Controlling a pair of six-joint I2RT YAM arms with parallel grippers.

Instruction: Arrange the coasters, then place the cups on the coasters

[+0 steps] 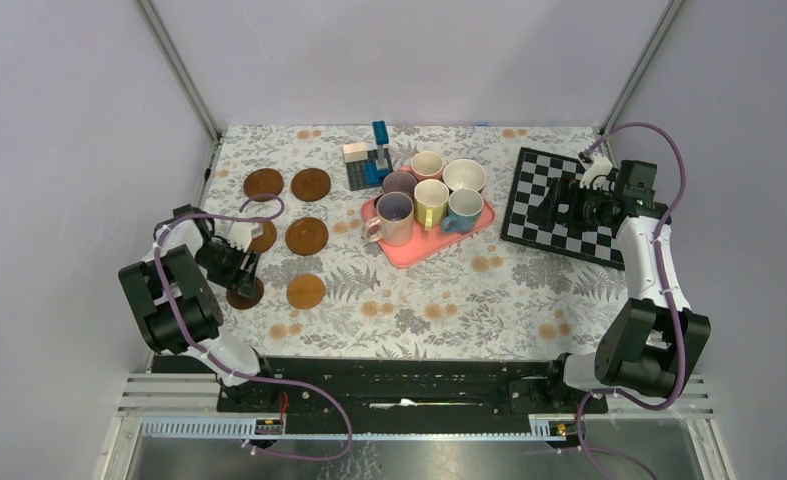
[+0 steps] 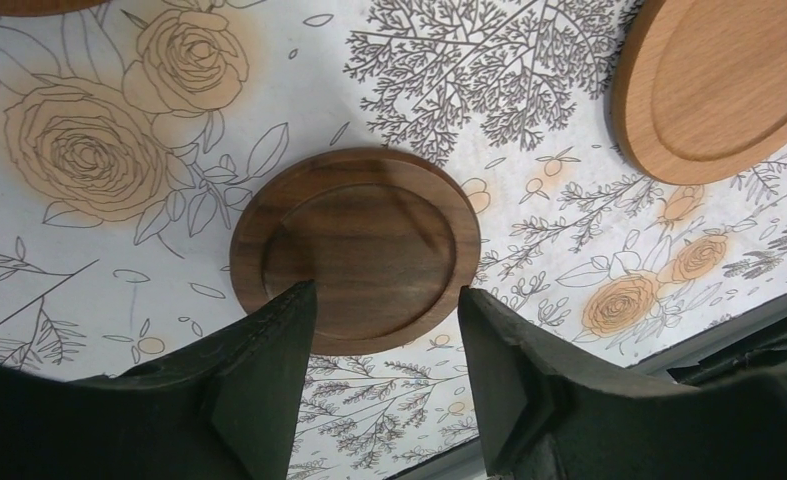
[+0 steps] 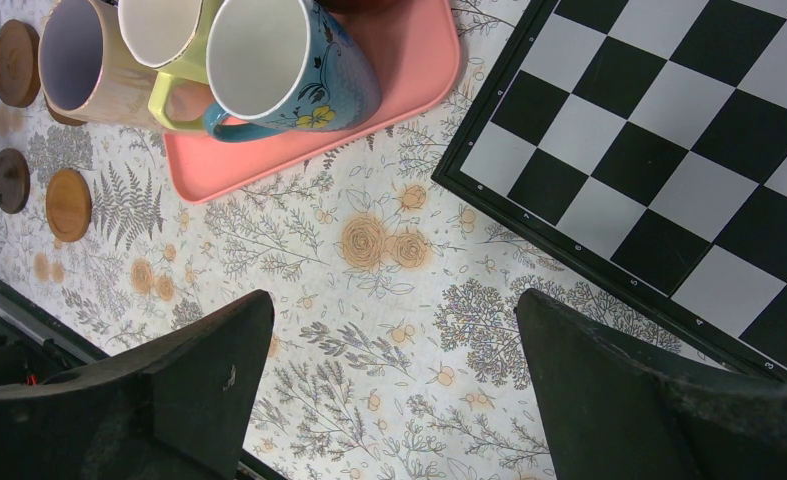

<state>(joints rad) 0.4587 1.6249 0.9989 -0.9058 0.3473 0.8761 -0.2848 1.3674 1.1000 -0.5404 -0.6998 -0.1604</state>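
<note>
The left claw (image 2: 384,300) is held part-open and empty, a dark coaster (image 2: 354,235) lying flat just beyond its tips. Six coasters (image 1: 307,235) are laid out around it, so arranging seems nearly done. The cups (image 1: 431,203), well to its right, are not yet taken from the tray (image 1: 424,248). The right claw (image 3: 394,310) is spread wide, empty.

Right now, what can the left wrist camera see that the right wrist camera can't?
Only the left wrist camera shows a dark coaster up close, with its wood grain and ring groove, just past the open left claw. Only the right wrist camera shows the cups on the pink tray, the chessboard and the open right claw. Both show the flowery tablecloth and coasters, including an orange-brown coaster, but in the right wrist view the coasters look tiny and far away.
</note>
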